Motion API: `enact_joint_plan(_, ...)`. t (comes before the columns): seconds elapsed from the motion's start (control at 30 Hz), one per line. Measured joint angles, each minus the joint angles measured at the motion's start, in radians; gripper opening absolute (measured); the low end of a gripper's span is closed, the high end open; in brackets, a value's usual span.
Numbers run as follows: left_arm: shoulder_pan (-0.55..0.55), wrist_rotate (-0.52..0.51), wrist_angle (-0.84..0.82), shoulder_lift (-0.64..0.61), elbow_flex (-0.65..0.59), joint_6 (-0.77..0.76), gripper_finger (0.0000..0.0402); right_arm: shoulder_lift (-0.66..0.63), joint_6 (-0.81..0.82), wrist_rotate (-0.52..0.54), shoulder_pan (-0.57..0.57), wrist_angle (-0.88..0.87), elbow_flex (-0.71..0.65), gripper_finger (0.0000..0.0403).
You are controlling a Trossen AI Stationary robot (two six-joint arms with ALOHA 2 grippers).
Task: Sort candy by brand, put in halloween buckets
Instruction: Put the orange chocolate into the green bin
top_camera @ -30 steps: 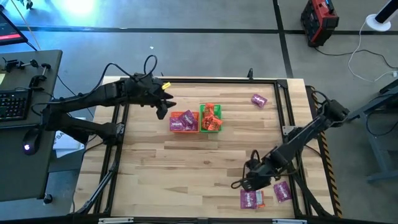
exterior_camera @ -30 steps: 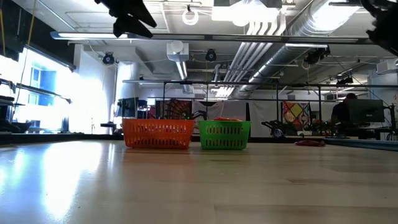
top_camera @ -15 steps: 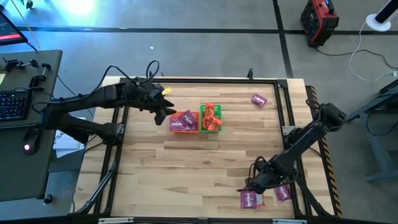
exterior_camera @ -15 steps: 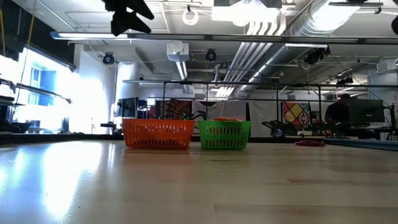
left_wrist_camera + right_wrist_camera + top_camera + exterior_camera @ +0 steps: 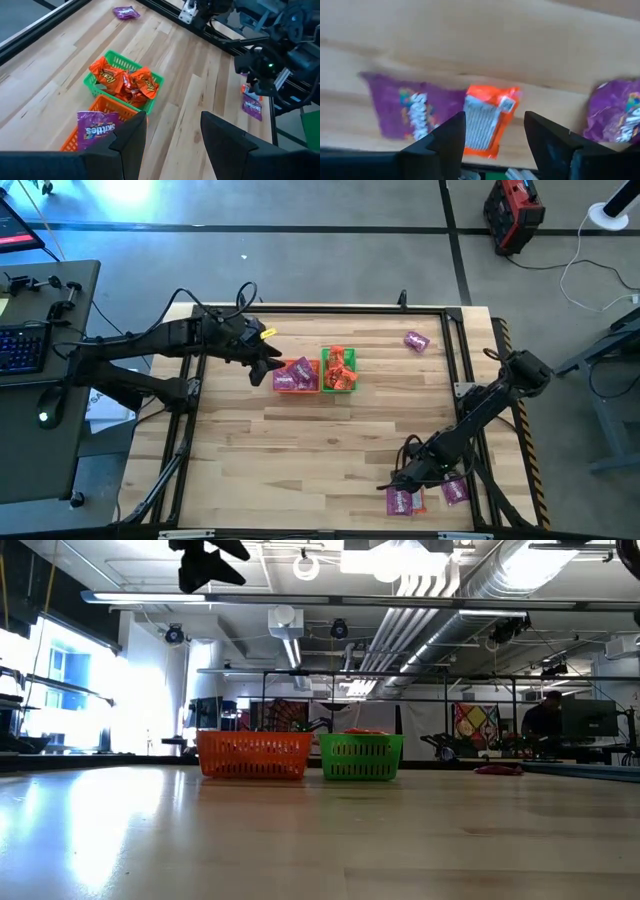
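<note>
Candy near the table's front right corner is my concern. I have the right gripper [image 5: 492, 137] hovering over an orange-red packet [image 5: 487, 123], fingers spread, nothing held. One purple packet [image 5: 410, 112] touches it; another [image 5: 620, 117] lies near. I judge these light, thin, slippery and crinkly, so I would pinch across the middle. Farther back, the left gripper [image 5: 170, 132] hangs open and empty beside the orange bucket [image 5: 295, 376], which holds purple; the green bucket [image 5: 339, 370] holds orange-red. A stray purple pack [image 5: 417, 340] lies farthest.
</note>
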Motion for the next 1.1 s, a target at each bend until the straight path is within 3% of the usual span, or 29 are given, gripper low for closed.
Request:
enact_joint_plan(0.47, 0.000, 0.000, 0.000, 0.000, 0.000, -0.025, 0.0179, -0.003, 0.018, 0.031, -0.004, 0.010, -0.027, 0.0176)
enact_joint_plan(0.9, 0.000, 0.000, 0.000, 0.000, 0.000, 0.001, 0.0179, 0.023, 0.014, 0.015, -0.004, 0.026, -0.027, 0.0083)
enact_joint_plan(1.1, 0.002, -0.023, 0.000, 0.000, 0.000, 0.003, 0.0179, -0.009, -0.043, 0.032, -0.004, -0.013, -0.008, 0.0011)
